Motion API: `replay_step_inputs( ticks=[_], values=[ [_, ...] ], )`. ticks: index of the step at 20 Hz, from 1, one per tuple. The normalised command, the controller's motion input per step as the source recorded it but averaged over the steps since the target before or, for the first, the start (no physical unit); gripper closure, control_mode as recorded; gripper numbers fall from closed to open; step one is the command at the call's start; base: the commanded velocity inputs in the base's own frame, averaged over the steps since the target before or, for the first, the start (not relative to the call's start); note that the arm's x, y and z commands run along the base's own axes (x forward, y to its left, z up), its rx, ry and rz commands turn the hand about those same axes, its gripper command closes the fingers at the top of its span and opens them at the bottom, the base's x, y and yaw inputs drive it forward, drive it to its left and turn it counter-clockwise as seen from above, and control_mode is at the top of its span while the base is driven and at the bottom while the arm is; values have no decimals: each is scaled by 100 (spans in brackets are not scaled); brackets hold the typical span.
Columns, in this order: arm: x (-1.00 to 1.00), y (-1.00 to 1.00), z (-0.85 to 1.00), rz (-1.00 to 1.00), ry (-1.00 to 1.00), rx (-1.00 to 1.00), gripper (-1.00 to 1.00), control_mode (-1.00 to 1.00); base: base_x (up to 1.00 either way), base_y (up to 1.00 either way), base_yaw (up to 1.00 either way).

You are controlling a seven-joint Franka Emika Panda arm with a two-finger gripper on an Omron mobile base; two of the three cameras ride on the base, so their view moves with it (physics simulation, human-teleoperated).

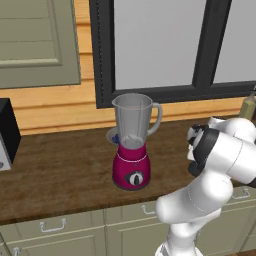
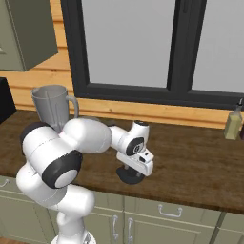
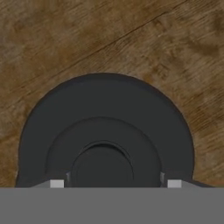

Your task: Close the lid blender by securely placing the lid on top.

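The black round lid (image 3: 105, 109) lies flat on the wooden counter (image 3: 52, 39), and its raised centre (image 3: 103, 168) sits low in the hand view. My gripper (image 3: 115, 181) hangs right over it, open, with one fingertip on each side of the raised centre. From the right base view, the gripper (image 2: 133, 170) is pressed down close onto the lid (image 2: 125, 177) near the counter's front edge. The blender (image 1: 132, 150) stands upright to the left, with a magenta base and a clear grey jar (image 2: 51, 107) whose top is uncovered.
A pale blue-white dish (image 1: 112, 135) lies behind the blender. A black boxy appliance (image 1: 6, 132) stands at the far left, and a bottle (image 2: 233, 123) at the far right by the window. Cabinet drawers run below the counter's front edge.
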Motion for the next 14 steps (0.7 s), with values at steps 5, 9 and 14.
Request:
replay_step_inputs(
  ticks=[5, 9, 14],
  values=[
    [0, 0, -6, 0, 0, 0, 100, -100, 0, 0, 0],
    [0, 0, 0, 0, 0, 0, 100, -100, 0, 0, 0],
    [0, 0, 0, 0, 0, 0, 100, -100, 0, 0, 0]
  ],
)
